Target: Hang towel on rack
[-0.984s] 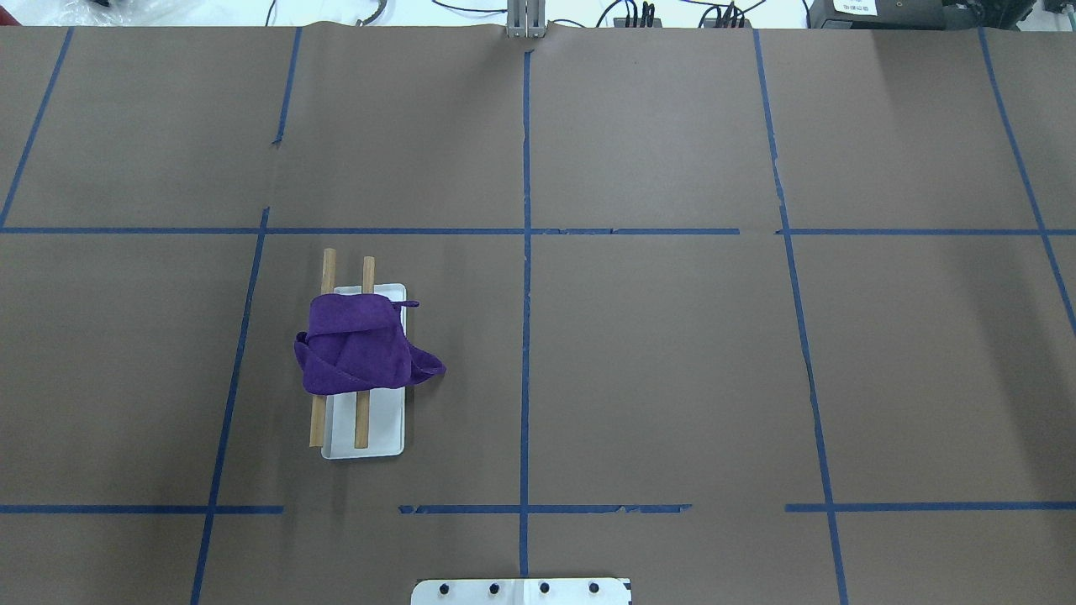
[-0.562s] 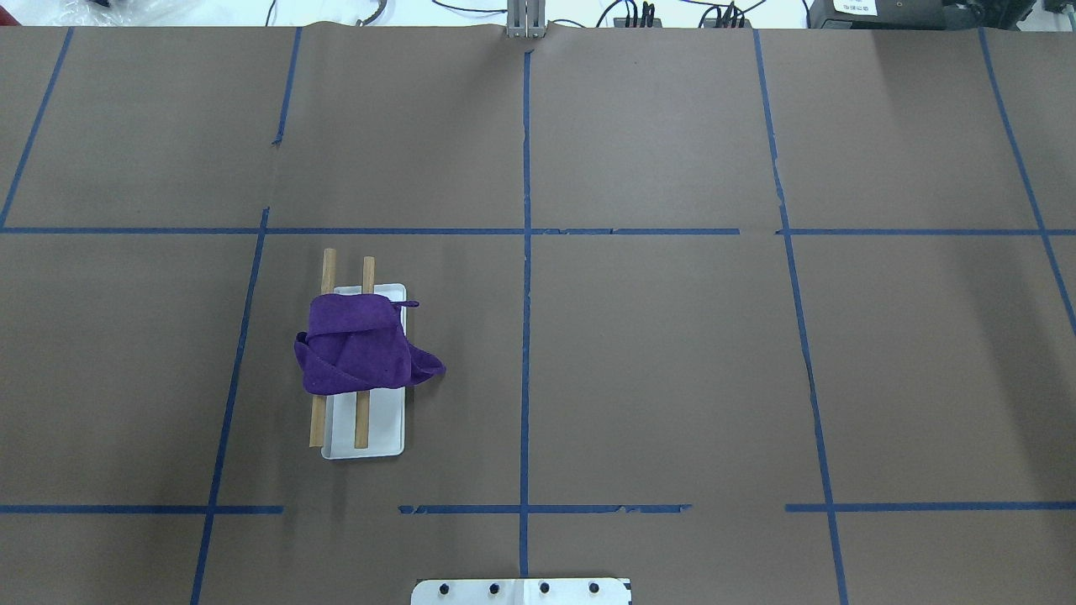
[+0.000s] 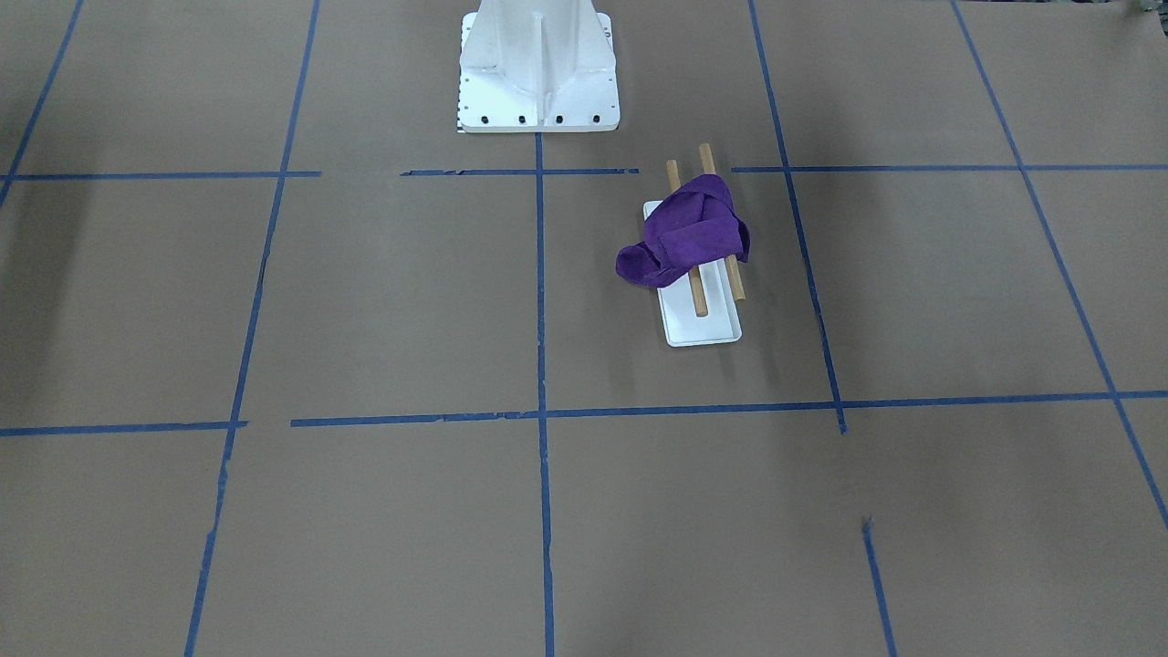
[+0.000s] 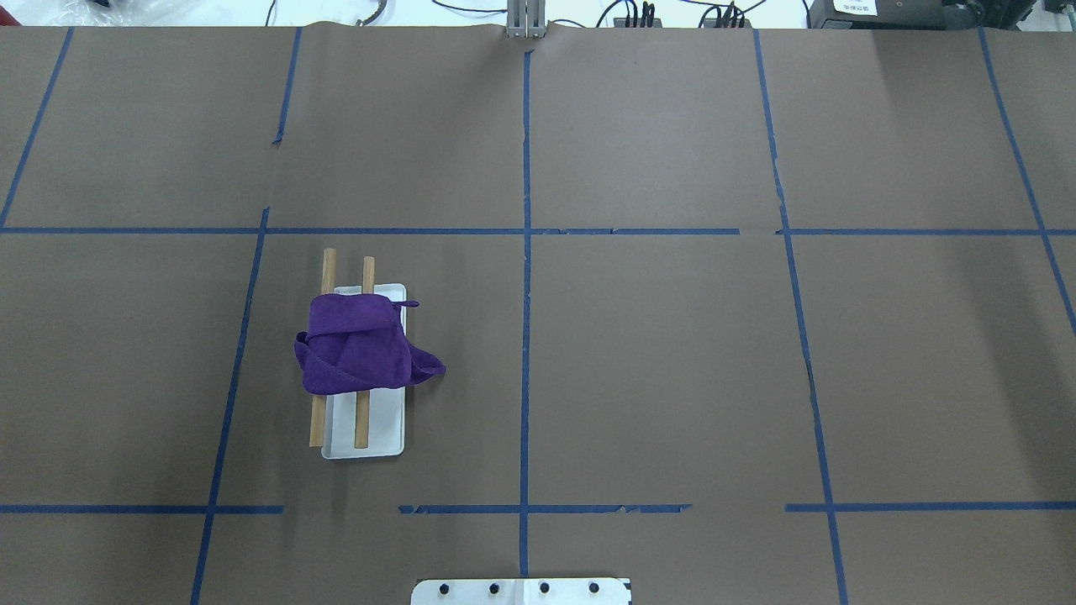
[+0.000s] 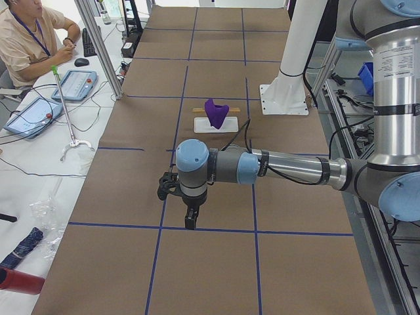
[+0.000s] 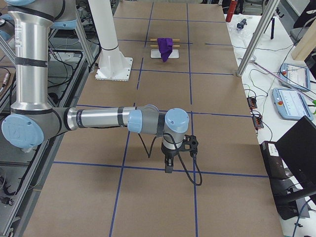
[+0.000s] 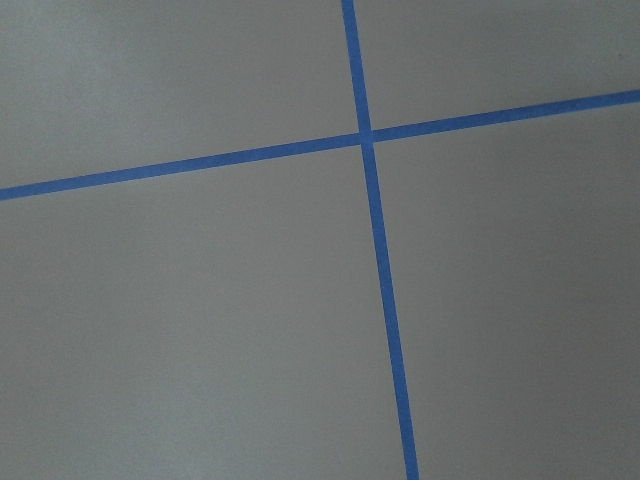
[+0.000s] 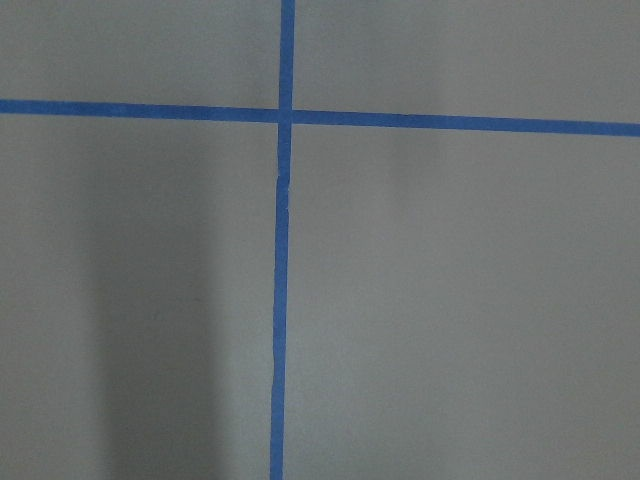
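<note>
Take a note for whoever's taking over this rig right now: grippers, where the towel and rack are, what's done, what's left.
Left gripper: over bare table, far from the rack; open or shut, cannot tell.
Right gripper: likewise, at the other end; cannot tell.
Purple towel: bunched over both wooden rails of the rack, one corner spilling past the white base.
Done: towel appears hung.
Left: probably nothing; perhaps check the drape.
</note>
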You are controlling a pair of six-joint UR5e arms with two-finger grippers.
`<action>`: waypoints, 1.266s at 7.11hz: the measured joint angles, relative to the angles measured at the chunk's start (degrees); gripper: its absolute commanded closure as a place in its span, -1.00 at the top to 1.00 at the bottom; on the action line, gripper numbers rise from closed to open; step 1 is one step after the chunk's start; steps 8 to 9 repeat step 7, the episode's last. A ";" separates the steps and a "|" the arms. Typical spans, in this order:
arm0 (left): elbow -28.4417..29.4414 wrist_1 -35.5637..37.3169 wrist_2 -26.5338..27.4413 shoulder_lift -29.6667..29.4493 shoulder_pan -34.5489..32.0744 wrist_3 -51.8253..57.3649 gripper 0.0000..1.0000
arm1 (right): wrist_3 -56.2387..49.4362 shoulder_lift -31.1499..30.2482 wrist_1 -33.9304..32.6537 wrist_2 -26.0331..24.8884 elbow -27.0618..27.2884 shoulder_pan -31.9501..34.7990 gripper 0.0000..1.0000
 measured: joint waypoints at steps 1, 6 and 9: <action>-0.01 -0.02 -0.04 0.00 -0.01 0.00 1.00 | -0.02 0.00 0.00 0.00 0.01 0.00 1.00; -0.47 -0.08 -0.07 -0.07 -0.01 0.05 1.00 | 0.01 0.00 0.00 0.00 0.02 0.00 1.00; -0.62 -0.08 -0.07 -0.11 -0.01 0.06 1.00 | 0.01 0.00 0.00 0.00 0.01 0.00 1.00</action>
